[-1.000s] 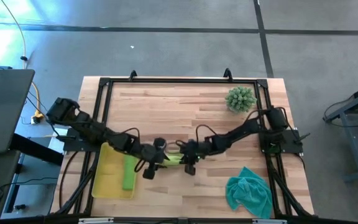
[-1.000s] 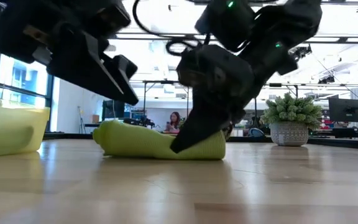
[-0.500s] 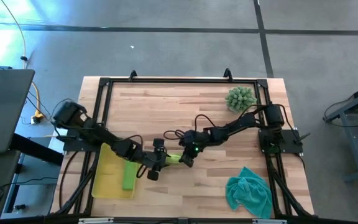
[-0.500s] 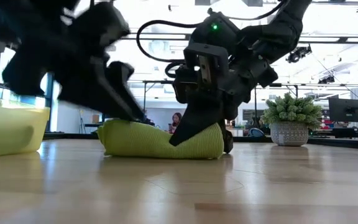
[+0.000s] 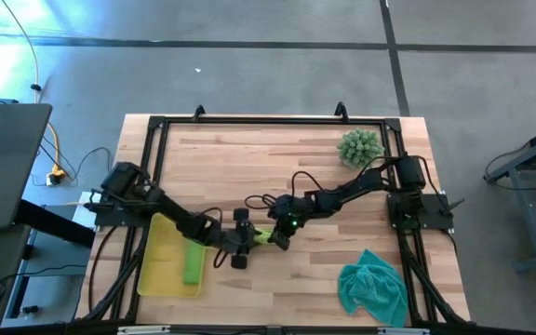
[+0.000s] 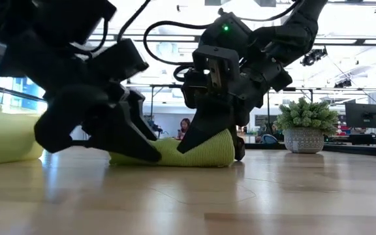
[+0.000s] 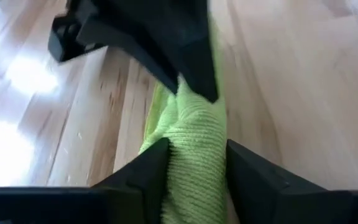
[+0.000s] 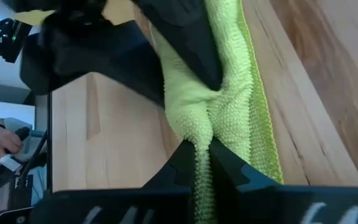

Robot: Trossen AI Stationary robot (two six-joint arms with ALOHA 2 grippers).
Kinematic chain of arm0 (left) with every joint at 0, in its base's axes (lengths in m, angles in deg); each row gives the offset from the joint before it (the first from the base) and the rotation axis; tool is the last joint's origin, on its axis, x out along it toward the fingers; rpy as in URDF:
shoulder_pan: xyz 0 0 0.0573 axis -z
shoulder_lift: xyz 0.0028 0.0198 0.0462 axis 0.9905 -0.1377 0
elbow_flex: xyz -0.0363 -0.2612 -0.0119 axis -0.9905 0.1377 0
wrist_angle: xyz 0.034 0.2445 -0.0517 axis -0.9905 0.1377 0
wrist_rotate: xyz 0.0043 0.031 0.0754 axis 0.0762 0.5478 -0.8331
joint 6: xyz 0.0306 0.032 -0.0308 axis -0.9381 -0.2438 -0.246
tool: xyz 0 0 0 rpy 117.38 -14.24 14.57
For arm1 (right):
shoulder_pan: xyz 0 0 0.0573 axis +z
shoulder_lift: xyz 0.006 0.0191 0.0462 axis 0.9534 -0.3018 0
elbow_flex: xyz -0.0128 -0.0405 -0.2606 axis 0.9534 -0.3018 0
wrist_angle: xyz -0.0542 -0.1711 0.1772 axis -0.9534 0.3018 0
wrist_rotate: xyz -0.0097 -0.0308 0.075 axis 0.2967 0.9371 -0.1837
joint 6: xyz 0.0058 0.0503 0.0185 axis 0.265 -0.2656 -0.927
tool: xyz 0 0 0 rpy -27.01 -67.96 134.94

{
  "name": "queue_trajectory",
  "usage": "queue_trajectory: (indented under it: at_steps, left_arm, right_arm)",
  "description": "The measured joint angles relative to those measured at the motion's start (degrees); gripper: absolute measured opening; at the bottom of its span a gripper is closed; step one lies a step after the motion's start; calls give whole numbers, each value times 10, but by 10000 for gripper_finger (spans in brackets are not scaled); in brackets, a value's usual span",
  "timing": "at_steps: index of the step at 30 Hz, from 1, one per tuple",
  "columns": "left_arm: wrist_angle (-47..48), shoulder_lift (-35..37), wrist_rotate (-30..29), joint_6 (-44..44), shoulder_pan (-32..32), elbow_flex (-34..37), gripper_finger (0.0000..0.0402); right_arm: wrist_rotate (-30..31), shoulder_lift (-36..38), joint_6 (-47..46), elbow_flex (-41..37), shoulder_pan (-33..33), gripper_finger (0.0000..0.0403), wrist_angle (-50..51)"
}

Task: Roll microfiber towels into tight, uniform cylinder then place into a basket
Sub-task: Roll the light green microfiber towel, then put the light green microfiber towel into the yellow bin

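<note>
A pale butcher-block wooden desk (image 5: pixel 287 167) inside a black frame carries my work. My left gripper (image 7: pixel 194 163) has its fingers set on either side of the rolled lime green microfibre towel (image 5: pixel 261 237) near the middle of the desk, toward the front edge. My right gripper (image 8: pixel 204 163) is pinched tight on the same roll's other end. A second lime green towel roll (image 5: pixel 193 261) lies in the shallow translucent yellow plastic basket (image 5: pixel 161 265) at the front left corner. The crumpled teal towel (image 5: pixel 373 287) sits at the front right corner, the spiky green ball plant (image 5: pixel 359 148) near the back right corner.
</note>
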Motion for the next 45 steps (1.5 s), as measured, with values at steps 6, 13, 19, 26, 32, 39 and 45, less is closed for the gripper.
queue_trajectory:
  at_steps: [6, 13, 19, 26, 32, 39, 45]
  left_arm:
    - [32, 2, 28, 71, -17, -2, 59]
    - [47, 3, 75, 135, -24, -2, 14]
    - [55, 26, 70, 154, -23, 1, 12]
    - [131, 126, 14, 192, -29, 3, 10]
    - [272, 249, -94, 263, -24, 2, 9]
    - [488, 371, -221, 418, 21, 1, 8]
    - [699, 411, -219, 599, 62, 1, 8]
  right_arm:
    - [-7, 8, 44, 0, 0, 66, 0]
    - [-58, 74, 117, -3, -16, 133, 103]
    - [-27, 154, 176, -3, -11, 139, 251]
    - [65, 248, 182, -2, 14, 139, 366]
    - [91, 318, 156, -1, 28, 139, 379]
    - [148, 357, 131, 0, 43, 139, 373]
    - [162, 360, 118, 0, 54, 139, 374]
